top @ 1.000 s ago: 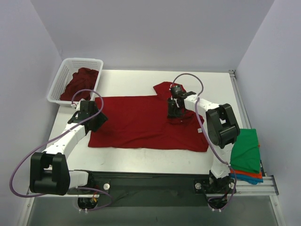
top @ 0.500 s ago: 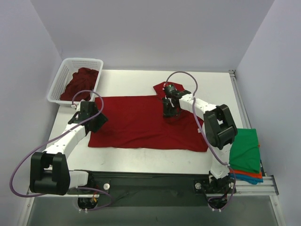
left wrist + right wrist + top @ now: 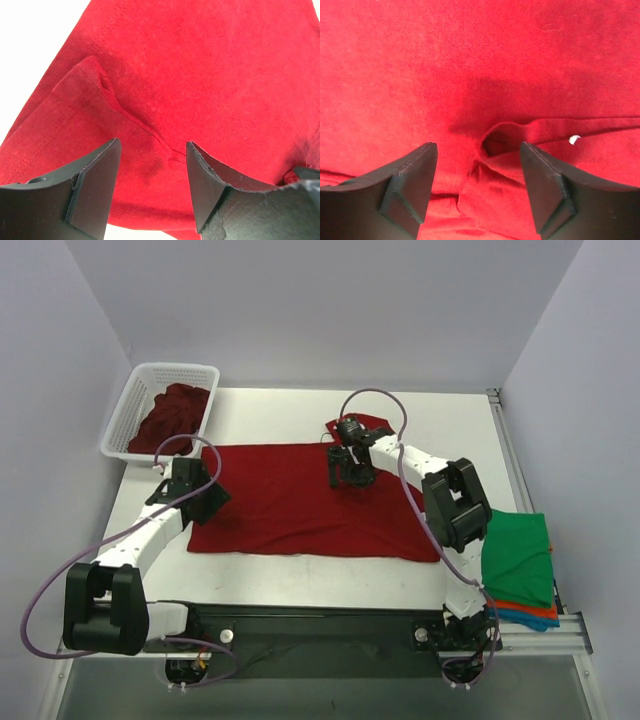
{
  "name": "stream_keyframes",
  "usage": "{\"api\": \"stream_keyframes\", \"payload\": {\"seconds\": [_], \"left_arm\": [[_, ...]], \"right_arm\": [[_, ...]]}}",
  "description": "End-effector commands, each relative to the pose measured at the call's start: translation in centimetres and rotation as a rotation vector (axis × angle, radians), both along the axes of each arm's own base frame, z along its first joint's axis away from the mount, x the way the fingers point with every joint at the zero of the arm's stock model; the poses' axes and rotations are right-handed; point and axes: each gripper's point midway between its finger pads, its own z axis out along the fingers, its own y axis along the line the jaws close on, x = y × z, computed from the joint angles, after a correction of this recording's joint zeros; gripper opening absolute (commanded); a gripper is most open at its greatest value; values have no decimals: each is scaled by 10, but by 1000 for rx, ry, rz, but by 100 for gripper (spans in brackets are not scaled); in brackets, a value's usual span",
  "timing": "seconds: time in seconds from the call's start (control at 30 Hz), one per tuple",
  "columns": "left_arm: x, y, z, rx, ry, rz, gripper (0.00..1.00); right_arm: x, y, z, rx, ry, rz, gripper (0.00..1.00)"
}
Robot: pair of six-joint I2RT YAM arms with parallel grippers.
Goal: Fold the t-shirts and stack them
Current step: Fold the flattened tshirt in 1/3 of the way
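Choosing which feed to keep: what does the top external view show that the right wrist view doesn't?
Top external only: the white plastic lattice basket, the folded stack topped by a green shirt. Right wrist only: a puckered fold and small white speck. Both: the spread deep red cloth t-shirt under the open right gripper.

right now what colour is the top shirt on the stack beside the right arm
Green; the top shirt shows best in the top external view.
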Motion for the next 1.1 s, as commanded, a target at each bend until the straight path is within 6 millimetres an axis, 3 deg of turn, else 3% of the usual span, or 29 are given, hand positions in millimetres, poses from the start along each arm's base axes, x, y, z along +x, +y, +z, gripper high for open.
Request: {"api": "stream_keyframes", "payload": {"seconds": [0.0, 0.13, 0.17, 0.23, 0.27, 0.3, 0.37, 0.4, 0.43, 0.5, 0.63, 0.8, 0.97, 1.07], "left_arm": [[8, -7, 15, -12, -68, -21, 65], [8, -18, 9, -8, -64, -41, 65], [8, -18, 8, -3, -64, -37, 65], [8, -25, 3, -8, -66, -33, 65], [7, -28, 1, -14, -68, -34, 65], [7, -33, 0, -29, -73, -34, 65], [3, -35, -7, -37, -63, -38, 63], [1, -35, -11, -31, -55, -35, 62], [0, -34, -12, -28, -53, -31, 61], [-3, -29, -18, -15, -44, -14, 61], [-4, -13, -27, 43, -35, 22, 57], [-13, 5, -61, 54, 58, 74, 41], [-24, 24, -77, 60, 98, 134, 39], [-38, 30, -84, 65, 142, 156, 40]], "right_arm": [[11, -4, 57, 28, -106, -41, 69], [1, -19, 75, 72, -129, -151, 69], [-12, -27, 64, 61, -100, -169, 69], [-22, -39, 76, 67, -145, -242, 69], [-43, -51, 57, 38, -100, -267, 69], [-49, -58, 67, 58, -126, -290, 69], [-66, -72, 59, 63, -113, -363, 68], [-86, -84, 49, 59, -90, -387, 68], [-90, -87, 46, 89, -87, -431, 68], [-112, -101, 31, 84, -62, -475, 68], [-133, -116, 10, 99, -41, -528, 68], [-153, -140, -21, 91, 44, -622, 67], [-164, -161, -36, 70, 75, -684, 68], [-175, -162, -40, 88, 102, -693, 67]]}}
